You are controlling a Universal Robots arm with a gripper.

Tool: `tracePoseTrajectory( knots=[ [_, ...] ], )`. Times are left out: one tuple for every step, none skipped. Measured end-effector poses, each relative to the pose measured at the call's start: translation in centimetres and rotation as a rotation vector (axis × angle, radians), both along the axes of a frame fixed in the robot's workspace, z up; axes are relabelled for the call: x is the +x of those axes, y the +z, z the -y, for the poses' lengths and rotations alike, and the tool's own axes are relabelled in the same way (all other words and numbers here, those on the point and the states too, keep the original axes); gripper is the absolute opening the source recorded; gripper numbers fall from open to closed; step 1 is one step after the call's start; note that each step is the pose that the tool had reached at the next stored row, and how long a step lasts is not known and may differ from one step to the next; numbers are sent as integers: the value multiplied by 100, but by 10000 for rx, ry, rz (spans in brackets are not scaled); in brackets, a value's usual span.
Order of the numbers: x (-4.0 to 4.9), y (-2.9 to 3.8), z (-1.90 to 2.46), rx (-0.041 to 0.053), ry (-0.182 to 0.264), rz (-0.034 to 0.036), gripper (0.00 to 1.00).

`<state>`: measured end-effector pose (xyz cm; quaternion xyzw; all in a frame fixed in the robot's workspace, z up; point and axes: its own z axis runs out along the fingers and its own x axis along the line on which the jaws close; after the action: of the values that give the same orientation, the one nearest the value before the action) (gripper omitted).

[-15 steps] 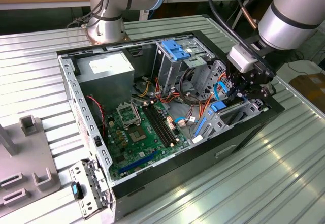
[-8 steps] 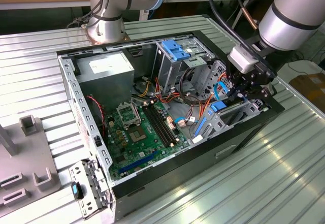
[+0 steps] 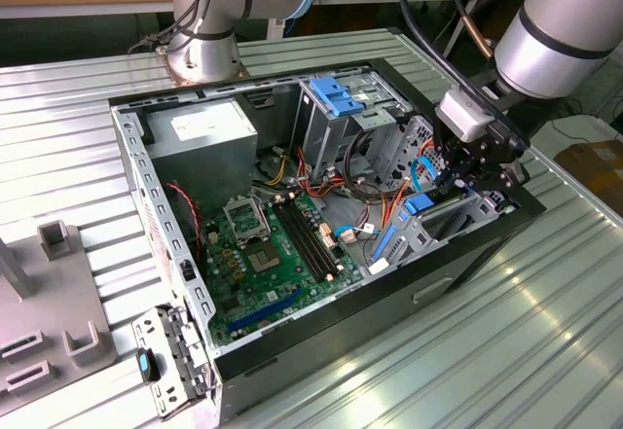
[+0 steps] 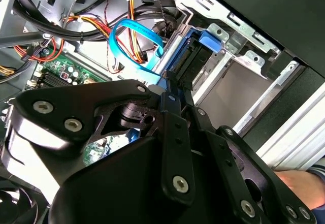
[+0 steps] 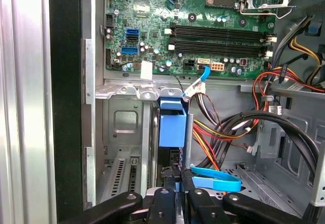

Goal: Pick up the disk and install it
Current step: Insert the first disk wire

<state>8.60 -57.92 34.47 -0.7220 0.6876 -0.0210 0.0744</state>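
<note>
Between the narrow-set jaws of the gripper [image 5: 175,177] the disk [image 5: 171,127] stands on edge, pinched at its near end. Its blue-railed long axis runs straight ahead from the fingertips toward the motherboard [image 5: 203,31]. By the exterior view, gripper and disk sit at the drive cage [image 3: 469,219], about three o'clock from the motherboard.

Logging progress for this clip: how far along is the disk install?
Pickup looks done: the gripper is closed on the disk, which stands on edge inside the drive bay. In hand: the insertion. Left: the disk is not yet released, and full seating cannot be judged.
</note>
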Motion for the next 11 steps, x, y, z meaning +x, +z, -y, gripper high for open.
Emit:
tracePoseTrajectory(
  knots=[
    [0, 0, 0, 0, 0, -1, 16],
    [0, 6, 0, 3, 0, -6, 16],
    [-1, 16, 0, 2, -1, -8, 16],
    [0, 26, 0, -2, -1, -9, 16],
    [0, 36, 0, 1, 0, -9, 16],
    [0, 36, 0, 2, 0, -9, 16],
    [0, 37, 0, 1, 0, -9, 16],
    [0, 37, 0, 1, 0, -9, 16],
    [0, 39, 0, -2, 0, -9, 16],
    [0, 39, 0, -1, -1, -9, 16],
    [0, 39, 0, 0, 1, -8, 16]
  ],
)
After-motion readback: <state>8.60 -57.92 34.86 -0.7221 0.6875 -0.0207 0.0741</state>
